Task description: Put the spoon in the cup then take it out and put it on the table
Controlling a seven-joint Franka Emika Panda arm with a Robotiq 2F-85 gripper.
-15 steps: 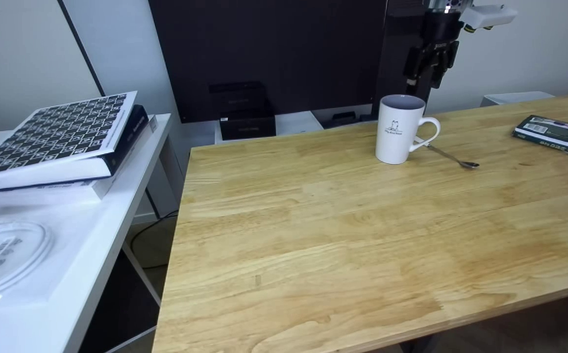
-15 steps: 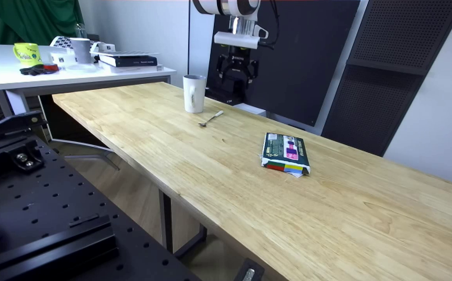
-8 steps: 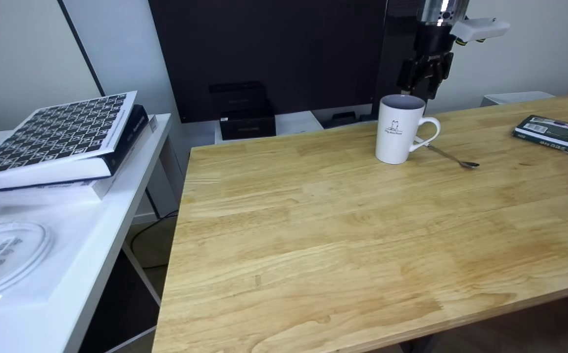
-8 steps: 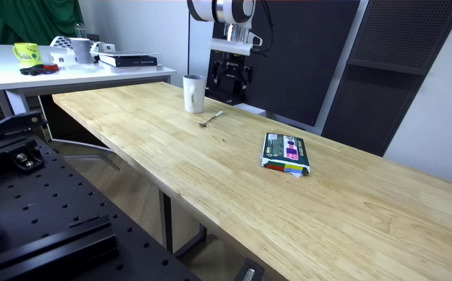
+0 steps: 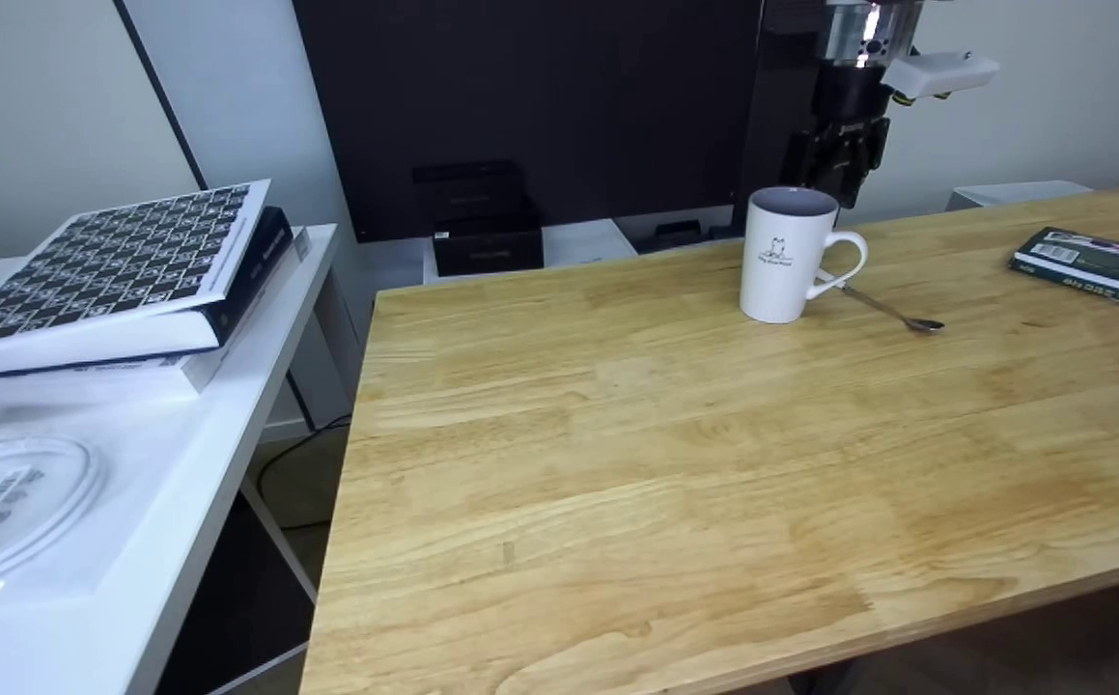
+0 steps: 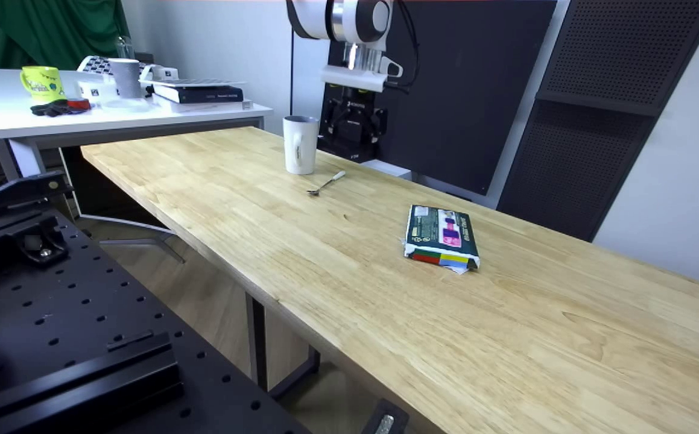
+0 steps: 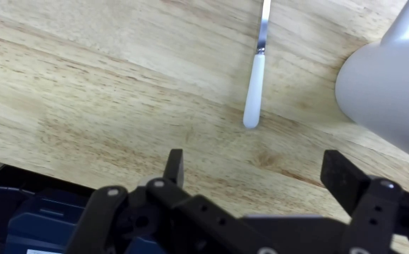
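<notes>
Arm (image 6: 349, 18): in an exterior view, pale links with dark bands enter at the top edge, near the centre, and turn downward.
Wrist (image 6: 362, 57): silvery, close to vertical, a white bracket (image 6: 354, 78) fixed crosswise beneath it.
Gripper (image 7: 253, 165): directed downward below the bracket; in the wrist view its fingers (image 7: 343, 176) stand wide apart across the lower half of the frame, a broad gap between them, grasping nothing.
Table (image 5: 598, 463): light-brown planks, filling most of the wrist view behind the fingers.
Cup (image 5: 779, 290): upright on the table; upper right in an exterior view, loop handle turned to frame right, rim overlapping the gripper's lower end; cut off by the right edge in the wrist view.
Spoon (image 7: 255, 84): lying on the table near the cup, apart from it and from the fingers; upper centre in the wrist view, the white end of its handle directed down the frame toward the gap, the metal running off the top edge.
Packet (image 6: 439, 236): dark green, on the table, right of centre in an exterior view, well apart from cup and spoon.
</notes>
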